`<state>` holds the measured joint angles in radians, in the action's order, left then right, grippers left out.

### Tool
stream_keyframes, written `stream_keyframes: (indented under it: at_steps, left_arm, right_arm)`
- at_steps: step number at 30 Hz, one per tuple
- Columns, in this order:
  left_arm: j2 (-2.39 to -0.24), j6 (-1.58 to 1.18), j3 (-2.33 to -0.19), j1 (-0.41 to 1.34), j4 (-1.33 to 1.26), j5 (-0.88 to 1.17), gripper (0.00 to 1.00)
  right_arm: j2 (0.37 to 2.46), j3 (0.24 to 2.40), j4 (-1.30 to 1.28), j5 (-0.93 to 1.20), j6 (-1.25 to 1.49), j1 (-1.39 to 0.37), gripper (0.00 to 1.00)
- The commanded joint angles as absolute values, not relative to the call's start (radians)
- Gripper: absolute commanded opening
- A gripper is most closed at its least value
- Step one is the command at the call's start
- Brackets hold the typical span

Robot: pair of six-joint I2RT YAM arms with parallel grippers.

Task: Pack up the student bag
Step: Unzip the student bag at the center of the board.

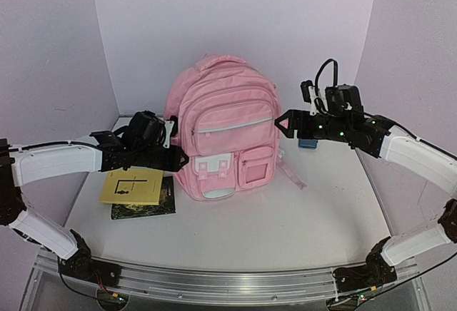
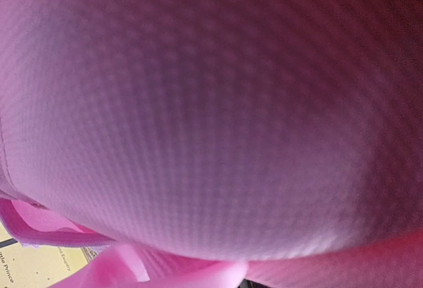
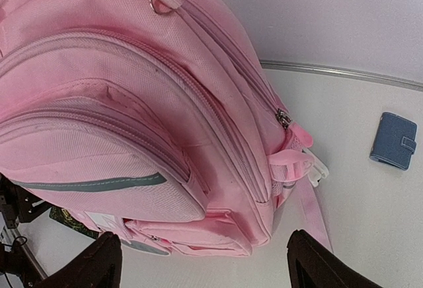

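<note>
The light-pink student bag [image 1: 225, 133] stands upright at the back middle of the table, its zips closed. My left gripper [image 1: 176, 157] is pressed against the bag's lower left side. The left wrist view is filled with the bag's pink fabric [image 2: 211, 116], and that gripper's fingers are hidden there. My right gripper [image 1: 281, 122] hovers just off the bag's upper right side, open and empty. In the right wrist view the bag [image 3: 132, 103] lies ahead between that gripper's [image 3: 208, 268] spread fingertips [image 3: 106, 261].
A yellow book [image 1: 132, 186] lies on a dark book [image 1: 163, 205] on the table left of the bag; its corner shows in the left wrist view [image 2: 26, 268]. A small blue wallet [image 1: 308, 143] lies right of the bag, also in the right wrist view [image 3: 393, 141]. Walls enclose the back and sides.
</note>
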<state>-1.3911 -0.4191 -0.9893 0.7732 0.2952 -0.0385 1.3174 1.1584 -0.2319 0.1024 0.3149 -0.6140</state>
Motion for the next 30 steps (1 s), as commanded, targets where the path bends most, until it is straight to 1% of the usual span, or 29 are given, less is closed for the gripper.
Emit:
stream_keyframes:
  at_steps: [1, 6, 8, 11, 13, 18, 23, 30]
  left_arm:
    - [-1.339, -0.404, -0.943, 0.781, 0.290, -0.099, 0.29]
    - [-1.290, -0.426, -0.899, 0.781, 0.245, -0.090, 0.34]
    - [-1.282, -0.428, -0.890, 0.781, 0.235, -0.079, 0.33]
    - [-1.283, -0.422, -0.883, 0.781, 0.227, -0.056, 0.27]
    - [-1.282, -0.419, -0.877, 0.781, 0.217, -0.046, 0.25]
    - [-1.278, -0.407, -0.876, 0.781, 0.185, -0.015, 0.30]
    - [-1.281, -0.401, -0.877, 0.781, 0.165, -0.009, 0.30]
    - [-1.286, -0.396, -0.888, 0.781, 0.148, -0.008, 0.12]
  right_arm:
    - [1.296, 1.156, -0.195, 0.098, 0.301, -0.615, 0.86]
    - [1.295, 1.157, -0.195, 0.098, 0.302, -0.616, 0.86]
    - [1.293, 1.157, -0.194, 0.097, 0.302, -0.615, 0.86]
    - [1.293, 1.157, -0.195, 0.094, 0.300, -0.616, 0.86]
    - [1.293, 1.158, -0.194, 0.094, 0.302, -0.615, 0.86]
    - [1.290, 1.157, -0.195, 0.096, 0.302, -0.615, 0.86]
    - [1.286, 1.153, -0.195, 0.094, 0.302, -0.616, 0.86]
    - [1.276, 1.148, -0.196, 0.089, 0.304, -0.616, 0.86]
